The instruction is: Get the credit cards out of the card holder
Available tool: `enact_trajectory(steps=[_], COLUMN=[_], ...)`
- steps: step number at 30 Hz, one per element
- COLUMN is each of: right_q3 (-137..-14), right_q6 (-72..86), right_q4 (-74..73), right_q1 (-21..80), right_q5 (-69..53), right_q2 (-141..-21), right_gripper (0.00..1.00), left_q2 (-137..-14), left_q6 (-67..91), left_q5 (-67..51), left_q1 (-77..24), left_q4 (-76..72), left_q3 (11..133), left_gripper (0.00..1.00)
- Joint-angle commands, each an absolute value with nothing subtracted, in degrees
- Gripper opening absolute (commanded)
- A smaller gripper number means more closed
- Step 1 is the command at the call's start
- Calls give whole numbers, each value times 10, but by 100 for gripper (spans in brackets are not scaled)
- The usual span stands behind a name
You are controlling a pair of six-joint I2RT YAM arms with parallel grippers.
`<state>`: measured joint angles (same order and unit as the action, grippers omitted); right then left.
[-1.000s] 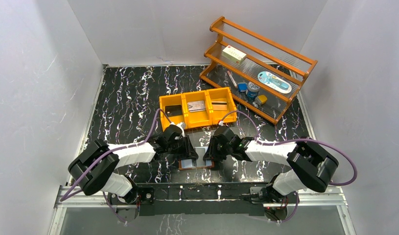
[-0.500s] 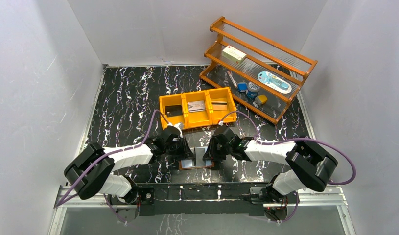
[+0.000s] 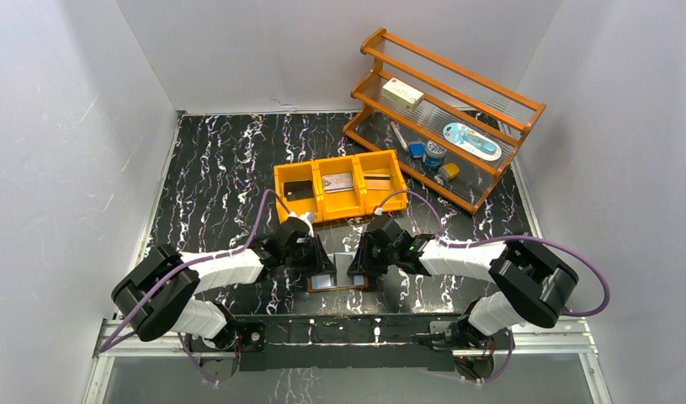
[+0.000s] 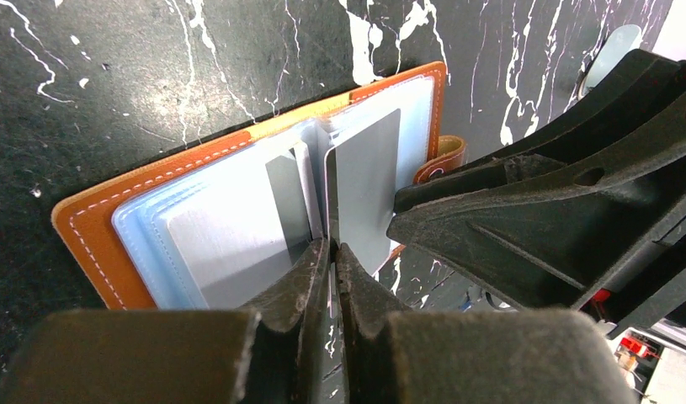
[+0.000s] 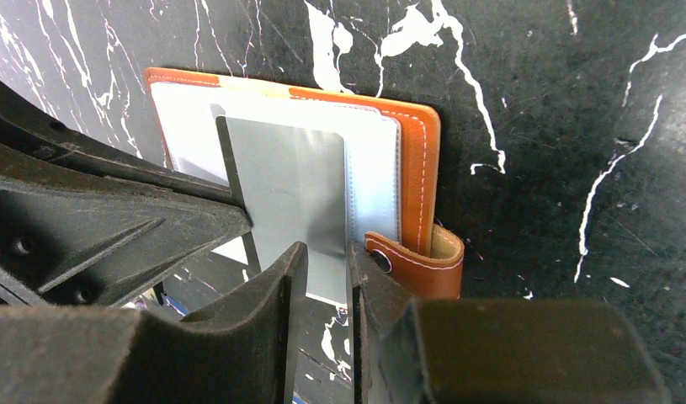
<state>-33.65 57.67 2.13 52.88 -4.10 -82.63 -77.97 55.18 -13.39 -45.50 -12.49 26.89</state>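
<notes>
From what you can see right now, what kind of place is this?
Probably a lab robot test cell: plain white walls enclose a marbled table, two arms are bolted at its near edge, and an orange bin and wooden rack hold props.

- Top external: fixed high behind the arm bases, looking down and forward across the whole table (image 3: 221,160), far off.
- Left wrist: very near, aimed down past own fingers (image 4: 295,290) at the open card holder (image 4: 87,240).
- Right wrist: equally near, facing that holder from the opposite side.
- Shared by all three: the card holder.
</notes>
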Motion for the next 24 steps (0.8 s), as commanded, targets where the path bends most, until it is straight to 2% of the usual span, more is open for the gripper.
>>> enact_trajectory(steps=[1,6,24], right_q3=[-334,-334,-359], right_q6=[563,563,541], right_q4=[-4,-4,-34], right_q1=[529,529,524], right_q5=[-25,-25,-13], right_q2=[-851,-851,-858], right_gripper=[33,33,35], left_q2=[-781,-781,-731], left_q6=[567,565,524], left_q5=[-167,-161,-107], left_q1=[-455,-455,-455], left_q4=[-174,-166,-71], left_q3=[257,257,271], left_gripper=[7,0,0])
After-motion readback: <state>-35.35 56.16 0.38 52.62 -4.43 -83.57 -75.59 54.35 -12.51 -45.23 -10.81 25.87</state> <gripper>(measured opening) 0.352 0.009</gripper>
